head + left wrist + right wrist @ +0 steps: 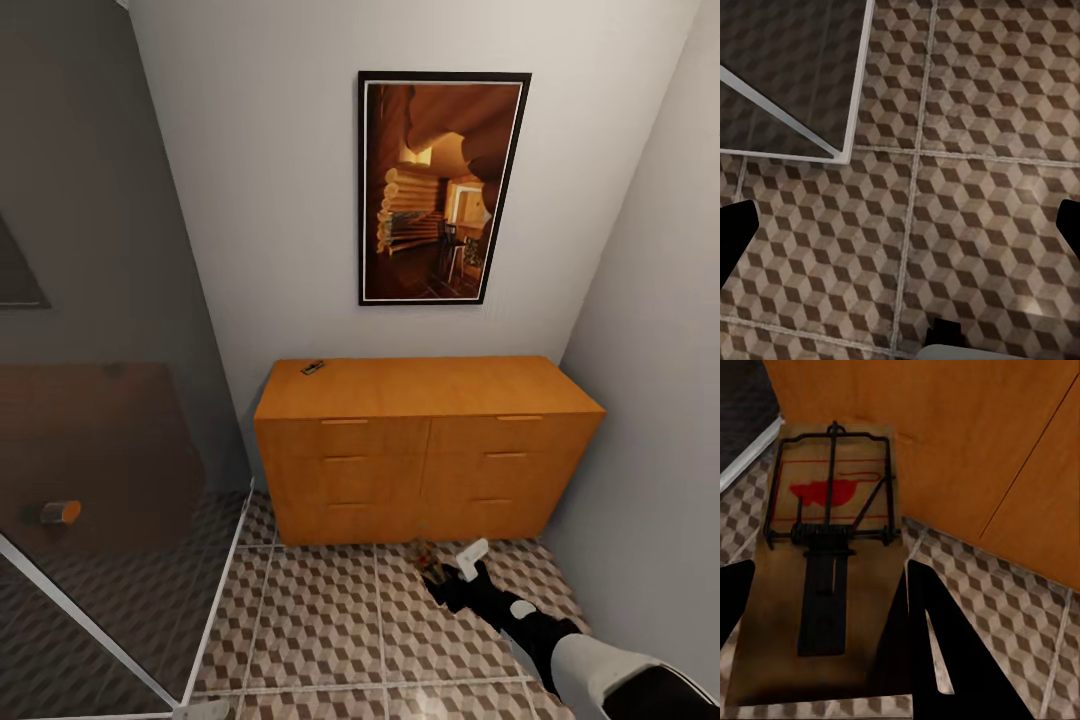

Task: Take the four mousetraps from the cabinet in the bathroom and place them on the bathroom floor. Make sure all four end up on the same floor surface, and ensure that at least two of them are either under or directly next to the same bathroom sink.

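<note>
Glass of a shower enclosure takes up the left of my head view, its white frame running along the bathroom floor. My left gripper looks straight down at those cube-patterned tiles; its two dark fingertips sit at opposite edges of the wrist view, spread wide with nothing between them.

Moving right, the cabinet stands against the back wall, drawers closed, with a framed picture of a log interior hanging above it. On the left end of the cabinet top I see a small dark flat object, too small for me to identify.

Further right, my right arm reaches down toward the floor just in front of the cabinet's base. The right gripper is low there, and its fingers flank a mousetrap. In the right wrist view the trap's wooden board, wire and red spot lie between the dark fingers, close to the cabinet front. I cannot tell if the fingers press on the board, or whether it rests on the tiles.
</note>
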`<state>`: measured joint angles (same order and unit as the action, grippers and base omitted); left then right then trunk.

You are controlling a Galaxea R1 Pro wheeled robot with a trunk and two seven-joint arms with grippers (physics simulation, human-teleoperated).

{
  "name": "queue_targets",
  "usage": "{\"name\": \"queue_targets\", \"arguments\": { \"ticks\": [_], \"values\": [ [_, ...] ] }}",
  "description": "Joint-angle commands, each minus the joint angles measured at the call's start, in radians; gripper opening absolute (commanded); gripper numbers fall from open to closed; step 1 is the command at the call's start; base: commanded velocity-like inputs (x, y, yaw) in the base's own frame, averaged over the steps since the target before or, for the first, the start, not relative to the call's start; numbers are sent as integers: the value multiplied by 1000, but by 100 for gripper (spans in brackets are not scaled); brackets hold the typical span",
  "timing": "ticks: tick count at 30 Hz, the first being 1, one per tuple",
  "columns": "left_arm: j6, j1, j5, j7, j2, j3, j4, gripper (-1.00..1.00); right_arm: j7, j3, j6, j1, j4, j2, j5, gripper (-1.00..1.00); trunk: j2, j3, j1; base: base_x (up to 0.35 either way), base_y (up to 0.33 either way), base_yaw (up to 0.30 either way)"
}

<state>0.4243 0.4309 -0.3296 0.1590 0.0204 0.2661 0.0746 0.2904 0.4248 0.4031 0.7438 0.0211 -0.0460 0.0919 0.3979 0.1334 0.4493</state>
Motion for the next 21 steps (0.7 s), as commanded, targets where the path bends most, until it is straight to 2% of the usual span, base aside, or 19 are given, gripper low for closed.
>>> {"name": "queue_targets", "arguments": {
  "ticks": [1, 8, 13, 17, 21],
  "values": [
    [5, 2, -5, 2, -1, 9, 4, 100, 4, 1, 19, -12, -1, -1, 14, -100, 2, 2, 1, 0, 0, 0],
    [5, 2, -5, 2, -1, 8, 4, 100, 2, 0, 203, -148, -4, -4, 13, -100, 2, 2, 1, 0, 0, 0],
    [5, 2, -4, 2, -1, 8, 4, 100, -5, 0, 273, -207, -5, -5, 13, -100, 2, 2, 1, 0, 0, 0],
    [5, 2, -4, 2, -1, 9, 4, 100, -39, 0, 337, -261, -6, -6, 15, -100, 2, 2, 1, 0, 0, 0],
    [5, 2, -4, 2, -1, 9, 4, 100, -107, 0, 400, -309, -6, -2, 17, -100, 2, 2, 1, 0, 0, 0]
  ]
}}
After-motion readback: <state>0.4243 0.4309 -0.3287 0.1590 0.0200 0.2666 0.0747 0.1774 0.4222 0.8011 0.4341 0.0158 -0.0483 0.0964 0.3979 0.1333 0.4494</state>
